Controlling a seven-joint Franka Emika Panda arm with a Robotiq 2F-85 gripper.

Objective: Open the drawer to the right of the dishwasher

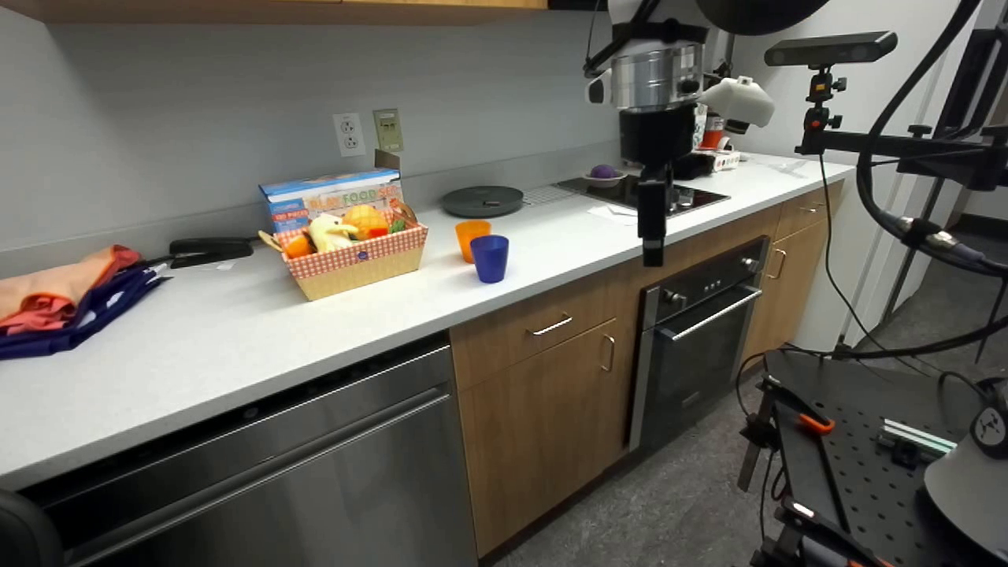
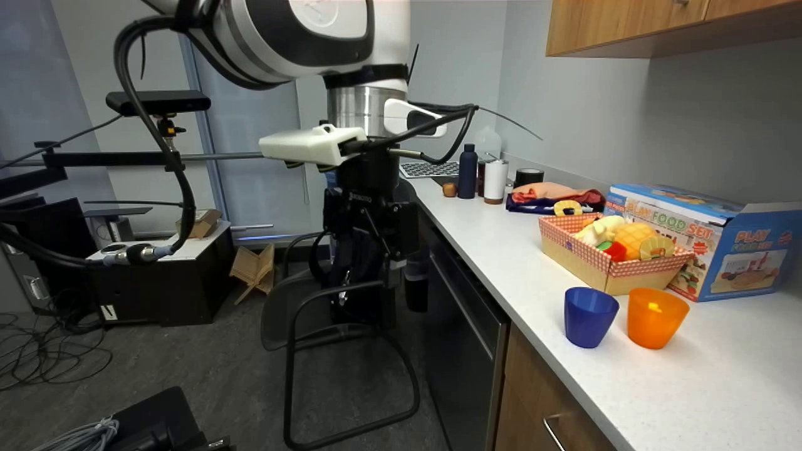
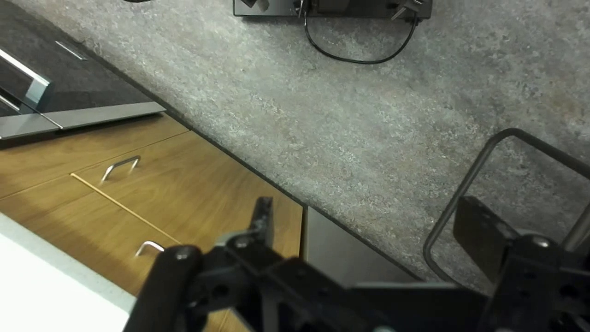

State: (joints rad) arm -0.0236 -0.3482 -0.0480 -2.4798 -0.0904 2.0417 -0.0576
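Note:
The drawer (image 1: 504, 351) has a brown wood front and a short silver bar handle. It is shut, above a brown cabinet door (image 1: 543, 425). It also shows in an exterior view (image 2: 532, 398) and at the left of the wrist view (image 3: 106, 219). The stainless-steel dishwasher (image 1: 378, 496) is beside it; it also shows in an exterior view (image 2: 463, 344) and the wrist view (image 3: 345, 249). My gripper (image 1: 652, 250) points down, in front of the counter and apart from the drawer. In the wrist view the fingers (image 3: 367, 203) are wide apart with nothing between them.
The white counter (image 1: 197, 339) overhangs the drawer, with a blue cup (image 1: 491, 260), an orange cup (image 1: 470, 233) and a food basket (image 1: 358, 272) on it. A black oven (image 1: 701, 339) stands beyond the cabinet. A black-framed chair (image 2: 351, 432) stands by the dishwasher.

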